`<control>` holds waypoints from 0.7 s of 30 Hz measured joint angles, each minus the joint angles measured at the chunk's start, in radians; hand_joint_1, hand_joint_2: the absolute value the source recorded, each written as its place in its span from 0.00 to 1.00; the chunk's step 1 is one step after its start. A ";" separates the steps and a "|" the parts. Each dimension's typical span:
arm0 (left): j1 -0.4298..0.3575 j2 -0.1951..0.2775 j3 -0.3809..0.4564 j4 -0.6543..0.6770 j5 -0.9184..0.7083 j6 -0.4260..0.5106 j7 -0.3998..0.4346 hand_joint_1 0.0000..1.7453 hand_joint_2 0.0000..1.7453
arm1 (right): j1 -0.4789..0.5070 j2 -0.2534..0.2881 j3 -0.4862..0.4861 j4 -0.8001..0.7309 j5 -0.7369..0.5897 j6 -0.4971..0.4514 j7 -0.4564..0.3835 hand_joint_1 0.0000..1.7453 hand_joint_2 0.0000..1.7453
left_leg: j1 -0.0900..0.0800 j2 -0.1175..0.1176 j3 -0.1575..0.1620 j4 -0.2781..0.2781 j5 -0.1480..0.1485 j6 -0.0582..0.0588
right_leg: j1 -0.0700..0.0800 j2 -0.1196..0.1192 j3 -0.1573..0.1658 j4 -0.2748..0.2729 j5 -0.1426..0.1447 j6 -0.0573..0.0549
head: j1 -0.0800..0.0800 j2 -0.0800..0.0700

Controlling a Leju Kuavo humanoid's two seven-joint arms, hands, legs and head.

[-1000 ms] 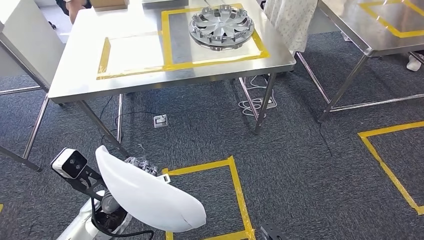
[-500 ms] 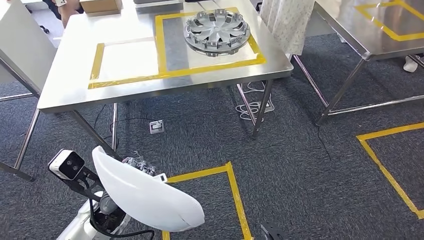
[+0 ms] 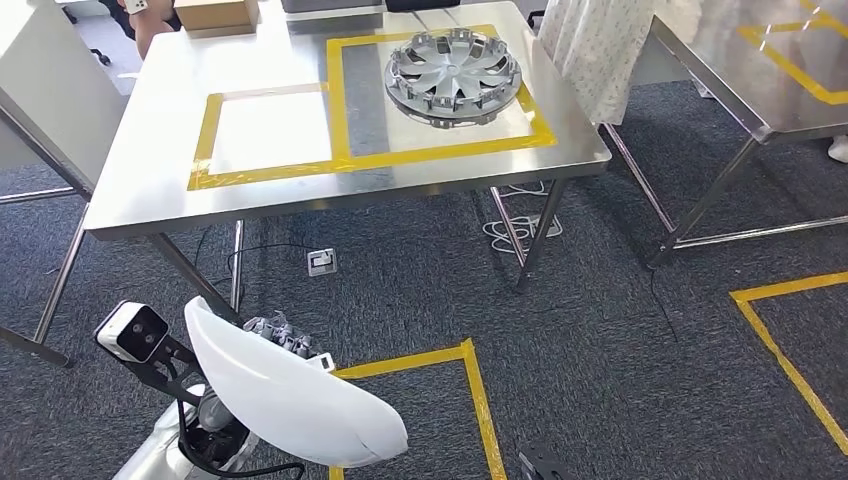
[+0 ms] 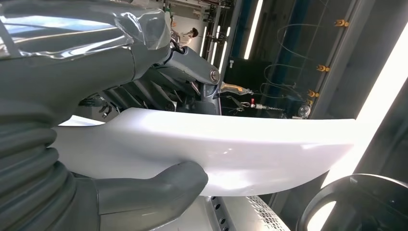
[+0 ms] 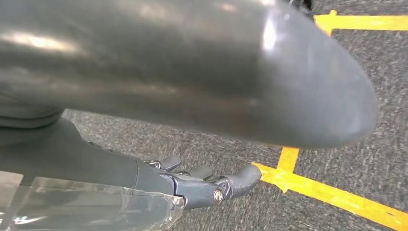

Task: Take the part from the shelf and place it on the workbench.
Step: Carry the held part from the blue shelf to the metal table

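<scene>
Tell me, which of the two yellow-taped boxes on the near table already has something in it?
The larger taped box, on the right, holds a silver wheel cover. The smaller box to its left is bare steel.

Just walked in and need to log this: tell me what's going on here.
The robot's left hand holds a white curved part low at its side, above the carpet. The steel workbench stands ahead, its left taped square bare and a silver wheel cover lying in the right one. The right hand hangs over the carpet holding nothing, fingers loosely extended.
</scene>
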 joint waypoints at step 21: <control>0.000 0.001 0.003 -0.009 -0.002 0.001 0.000 1.00 1.00 | -0.003 0.009 -0.004 -0.001 0.005 0.001 0.000 0.00 0.00 | 0.018 0.013 -0.048 -0.017 0.056 0.011 | 0.000 0.004 0.008 0.117 -0.118 -0.016 | -0.001 0.000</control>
